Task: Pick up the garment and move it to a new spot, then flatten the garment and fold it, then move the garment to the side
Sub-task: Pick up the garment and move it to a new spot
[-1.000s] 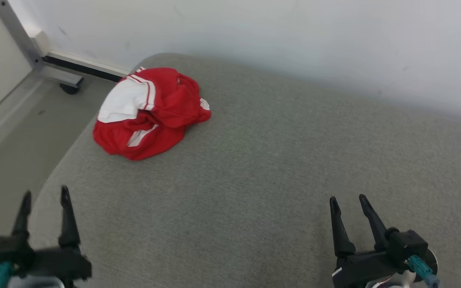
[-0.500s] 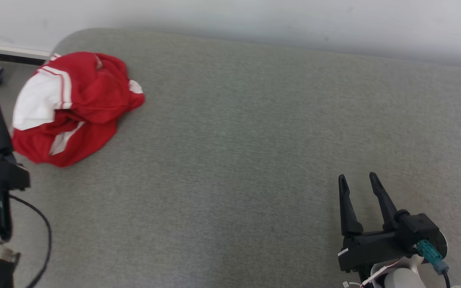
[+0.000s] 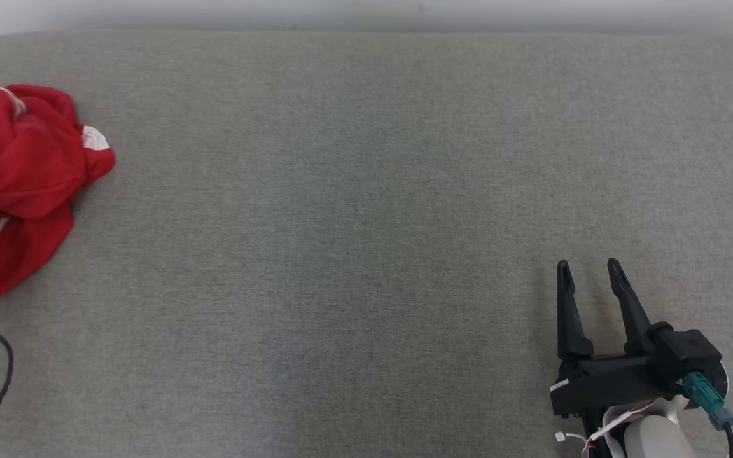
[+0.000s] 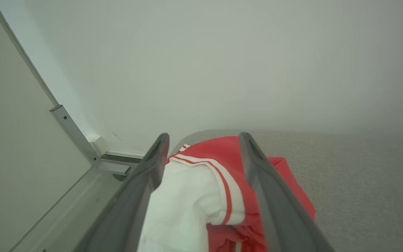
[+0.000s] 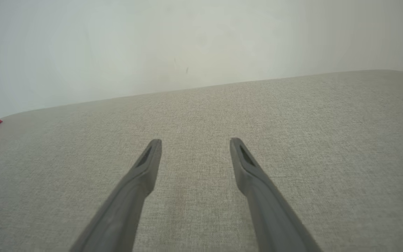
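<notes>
– Garment [image 3: 20, 184]: where is it placed?

– A crumpled red and white bundle is seen at the far left of a grey padded surface [image 3: 366, 222], close to its rounded corner. It is partly cut off by the head view's left edge and is bunched into a heap, not folded.

– How are the 2 grippers set?

– The left gripper [image 4: 204, 140] is held close to the bundle on its near side. Its 2 fingers are spread wide, with the white panel framed between them in the left wrist view. Nothing is gripped; whether the cloth is touched cannot be told. The right gripper [image 3: 588, 267] is parked at the near right, well apart from the cloth, with jaws equally wide and empty over bare fabric.

– Which step is judged to be in hand?

– The 1st: the reach for the pick-up. Nothing is lifted, flattened or folded yet.

– What is called for next?

– The left fingers would probably need to be lowered onto a raised fold and closed firmly so that several layers are caught. The bundle could then be raised and carried right toward the open middle. With a shallow pinch, loose cloth could slip out.
</notes>
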Controlling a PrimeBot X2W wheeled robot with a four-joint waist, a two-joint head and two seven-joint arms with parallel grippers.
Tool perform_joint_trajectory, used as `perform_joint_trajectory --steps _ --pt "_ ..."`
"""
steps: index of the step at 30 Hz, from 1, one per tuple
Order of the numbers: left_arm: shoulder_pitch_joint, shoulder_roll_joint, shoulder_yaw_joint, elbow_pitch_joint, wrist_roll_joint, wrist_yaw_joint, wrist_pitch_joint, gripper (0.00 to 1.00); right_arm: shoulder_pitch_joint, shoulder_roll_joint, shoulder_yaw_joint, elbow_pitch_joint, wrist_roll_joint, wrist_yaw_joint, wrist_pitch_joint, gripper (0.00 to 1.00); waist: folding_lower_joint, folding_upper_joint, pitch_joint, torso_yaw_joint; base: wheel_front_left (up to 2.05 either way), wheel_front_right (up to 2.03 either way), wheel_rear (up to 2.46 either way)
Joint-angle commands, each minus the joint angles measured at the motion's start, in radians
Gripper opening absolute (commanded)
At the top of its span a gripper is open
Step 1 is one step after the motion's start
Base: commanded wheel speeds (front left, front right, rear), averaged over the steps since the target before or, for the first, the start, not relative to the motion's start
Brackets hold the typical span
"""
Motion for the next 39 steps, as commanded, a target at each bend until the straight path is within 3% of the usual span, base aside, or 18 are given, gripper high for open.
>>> perform_joint_trajectory --steps 1,5,17,18,19,20,30,39 --pt "-0.018 0.019 -0.012 0.022 -0.009 0.002 0.011 1.00 -0.008 0.003 0.002 -0.006 0.002 -0.002 -0.001 1.00 -0.0001 -0.0002 0.034 -0.036 0.00 0.00 0.00" --pt "-0.043 0.042 -0.037 0.093 -0.005 0.002 0.062 1.00 -0.015 0.002 -0.022 -0.012 0.016 -0.002 -0.001 1.00 -0.0001 -0.0002 0.047 -0.044 0.00 0.00 0.00" --pt "-0.084 0.036 -0.080 0.275 -0.035 0.002 0.188 1.00 -0.020 0.003 -0.025 -0.012 0.014 -0.002 -0.001 1.00 -0.0001 -0.0002 0.050 -0.063 0.00 0.00 0.00" --pt "-0.085 0.039 -0.083 0.283 -0.036 0.002 0.188 0.93 -0.019 0.003 -0.023 -0.011 0.014 -0.002 -0.001 1.00 -0.0001 -0.0002 0.049 -0.064 0.00 0.00 0.00" --pt "-0.087 0.041 -0.087 0.292 -0.035 0.002 0.184 0.31 -0.018 0.003 -0.021 -0.009 0.013 -0.002 -0.001 1.00 -0.0001 -0.0002 0.045 -0.064 0.00 0.00 0.00" --pt "-0.088 0.042 -0.091 0.300 -0.035 0.002 0.179 0.00 -0.017 0.003 -0.019 -0.007 0.014 -0.002 -0.001 1.00 -0.0001 -0.0002 0.041 -0.065 0.00 0.00 0.00" --pt "-0.140 0.066 -0.110 0.263 -0.004 0.025 0.006 0.00 0.005 0.003 -0.019 0.004 0.027 -0.002 -0.001 1.00 -0.0001 -0.0002 -0.022 -0.061 0.00 0.00 0.00" --pt "-0.221 0.070 -0.157 0.087 0.035 0.019 -0.057 0.00 0.027 0.003 0.003 0.032 0.064 -0.002 -0.001 1.00 -0.0001 -0.0002 -0.092 -0.089 0.00 0.00 0.00"
